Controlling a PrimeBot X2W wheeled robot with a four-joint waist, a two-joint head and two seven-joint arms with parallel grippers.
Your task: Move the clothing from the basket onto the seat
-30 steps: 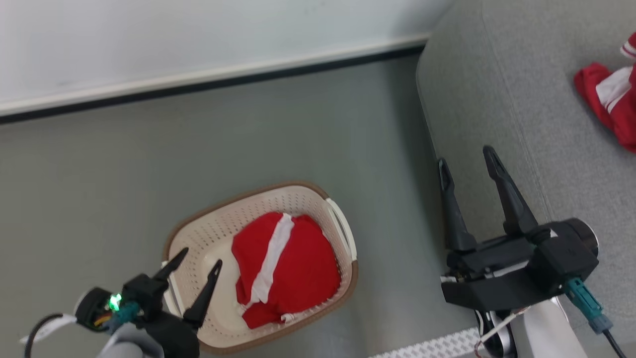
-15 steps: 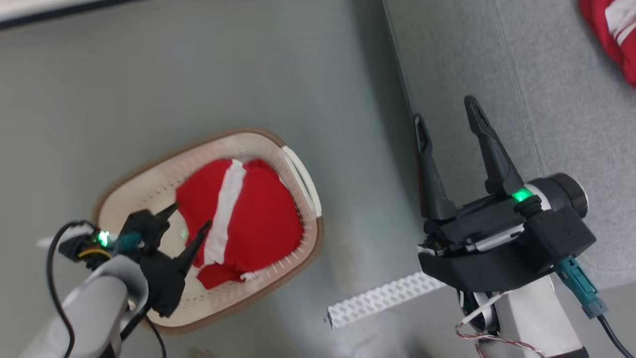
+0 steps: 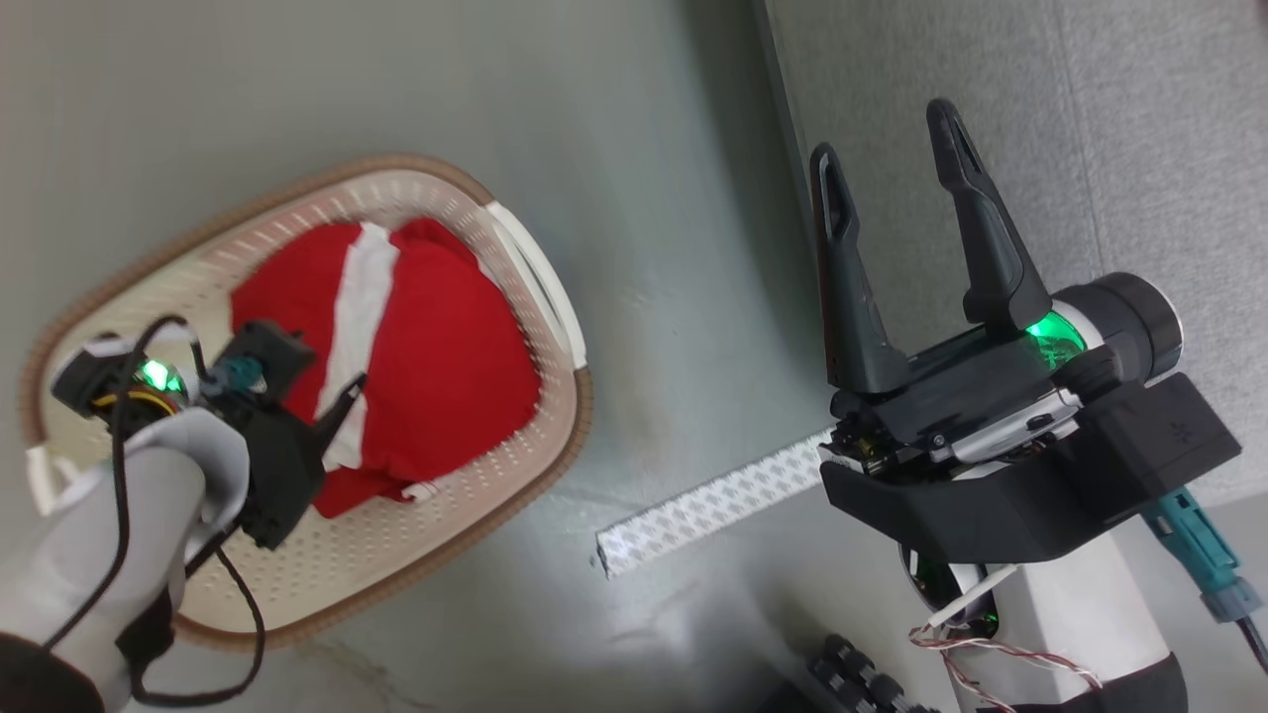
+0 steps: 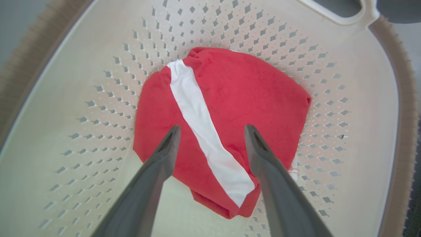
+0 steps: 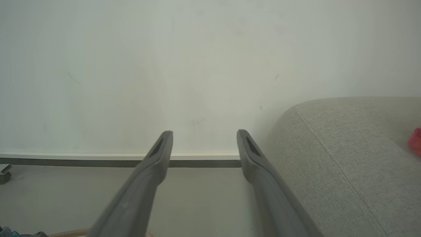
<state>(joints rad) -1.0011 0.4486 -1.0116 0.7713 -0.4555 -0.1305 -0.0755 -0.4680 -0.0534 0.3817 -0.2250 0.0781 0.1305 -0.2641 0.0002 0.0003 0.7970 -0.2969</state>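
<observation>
The clothing, a red garment with a white stripe, lies bunched in the cream basket on the floor at the left. My left gripper hangs inside the basket just above the garment, open. In the left wrist view its fingers straddle the white stripe of the clothing, with the perforated basket wall all around. My right gripper is open and empty, held over the edge of the grey seat. A red scrap of clothing lies on the seat at the far right.
A white patterned strip lies on the grey floor between basket and seat. Dark rollers show at the bottom edge. A pale wall with a baseboard stands beyond the seat's corner.
The head camera has tilted down, so wall and far garment left its view. My left gripper has gone further into the basket, over the red garment. Both grippers stay open.
</observation>
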